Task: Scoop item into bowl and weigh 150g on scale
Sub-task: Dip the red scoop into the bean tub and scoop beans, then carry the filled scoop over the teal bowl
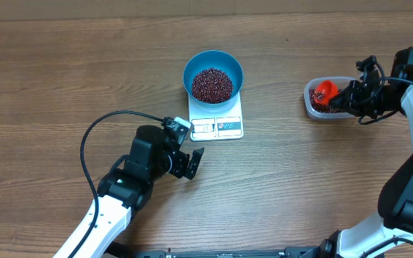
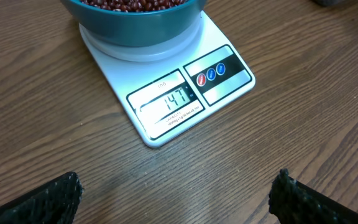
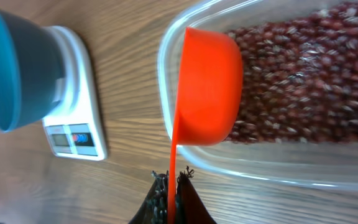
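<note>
Sitting on white scale (image 1: pixel 216 127), blue bowl (image 1: pixel 187 74) of red-brown beans (image 1: pixel 212 84); left pincer (image 1: pixel 191 163) spread, right pincer (image 3: pixel 171 182) pinching scoop (image 3: pixel 207 87).

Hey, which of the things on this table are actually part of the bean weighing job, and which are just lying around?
In the job: beans, blue bowl, scale, clear tub, orange scoop held by right gripper.
Lying about: nothing.

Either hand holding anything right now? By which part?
Right hand pinches the orange scoop by its handle end. Left hand is open and empty.
</note>
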`<state>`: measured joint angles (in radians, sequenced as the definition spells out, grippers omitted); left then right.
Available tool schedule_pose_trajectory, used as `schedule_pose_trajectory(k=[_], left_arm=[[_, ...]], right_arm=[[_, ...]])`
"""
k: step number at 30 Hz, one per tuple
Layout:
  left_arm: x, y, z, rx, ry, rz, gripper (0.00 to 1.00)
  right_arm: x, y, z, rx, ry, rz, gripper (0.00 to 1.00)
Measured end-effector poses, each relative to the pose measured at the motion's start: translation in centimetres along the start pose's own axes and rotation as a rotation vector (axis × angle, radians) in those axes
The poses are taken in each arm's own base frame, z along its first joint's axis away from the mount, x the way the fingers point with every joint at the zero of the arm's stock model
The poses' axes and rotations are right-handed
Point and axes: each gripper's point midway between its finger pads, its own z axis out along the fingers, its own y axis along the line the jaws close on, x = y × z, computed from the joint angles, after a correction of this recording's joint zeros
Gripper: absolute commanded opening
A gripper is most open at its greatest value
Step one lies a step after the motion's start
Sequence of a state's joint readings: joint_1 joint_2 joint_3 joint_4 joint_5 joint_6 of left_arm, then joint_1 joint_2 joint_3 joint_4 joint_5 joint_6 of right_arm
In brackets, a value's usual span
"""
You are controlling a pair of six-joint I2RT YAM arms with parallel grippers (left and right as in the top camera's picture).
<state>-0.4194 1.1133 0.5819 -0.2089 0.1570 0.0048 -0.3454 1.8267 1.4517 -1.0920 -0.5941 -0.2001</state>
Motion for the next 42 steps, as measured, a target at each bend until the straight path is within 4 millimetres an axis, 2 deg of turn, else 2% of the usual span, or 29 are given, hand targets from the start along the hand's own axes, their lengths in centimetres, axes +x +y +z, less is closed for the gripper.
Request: schedule_pose_trajectory(k=[10, 17, 28, 35, 42], left_arm=[[0.0, 0.0, 0.0, 0.000, 0.000, 0.000, 0.99], [0.0, 0.0, 0.0, 0.000, 0.000, 0.000, 0.99], [0.0, 0.0, 0.0, 0.000, 0.000, 0.000, 1.00], [0.0, 0.0, 0.0, 0.000, 0.000, 0.000, 0.99], [0.0, 0.0, 0.0, 0.000, 0.000, 0.000, 1.00]], right_arm=[[-2.2, 3.9, -2.2, -0.152, -0.063, -0.056, 0.04], [-2.2, 7.3, -2.0, -0.288, -0.063, -0.093, 0.04], [-2.0, 17.6, 2.8, -0.392, -0.037, -0.308, 0.04], [-0.7, 22.1, 6.4, -0.311, -0.028, -0.395, 0.04], [0.8, 24.7, 9.6, -0.136, -0.060, -0.498, 0.04]])
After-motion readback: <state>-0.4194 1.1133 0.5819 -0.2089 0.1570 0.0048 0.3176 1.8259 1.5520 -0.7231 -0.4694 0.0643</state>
